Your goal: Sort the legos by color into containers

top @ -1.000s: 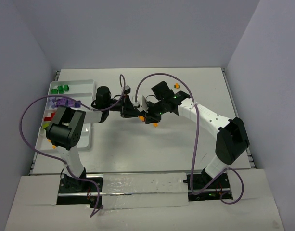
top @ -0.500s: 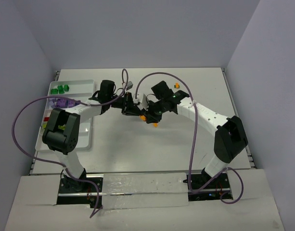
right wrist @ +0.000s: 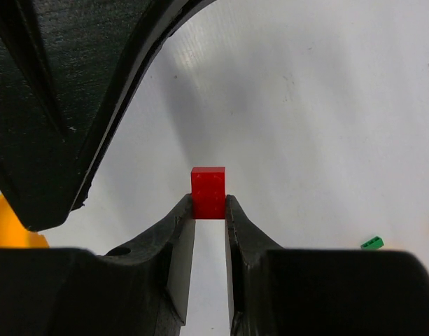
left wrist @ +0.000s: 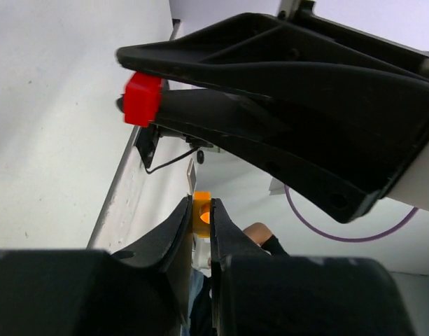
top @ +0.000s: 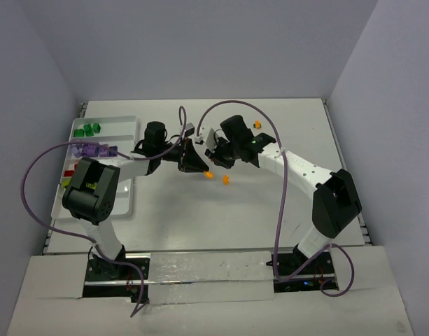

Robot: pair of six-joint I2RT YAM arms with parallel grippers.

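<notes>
no readable txt, labels or nos anywhere

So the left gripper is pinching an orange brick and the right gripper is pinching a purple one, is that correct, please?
Not quite: the brick in the right gripper is red, not purple. The right wrist view shows the red brick clamped between its fingertips, and the left wrist view shows it too. The left gripper is indeed pinching an orange brick.

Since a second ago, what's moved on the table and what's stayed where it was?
The right gripper, shut on a red brick, drew back toward the far edge, away from the left gripper, which holds an orange brick. The loose orange brick and the tray stayed put.
</notes>
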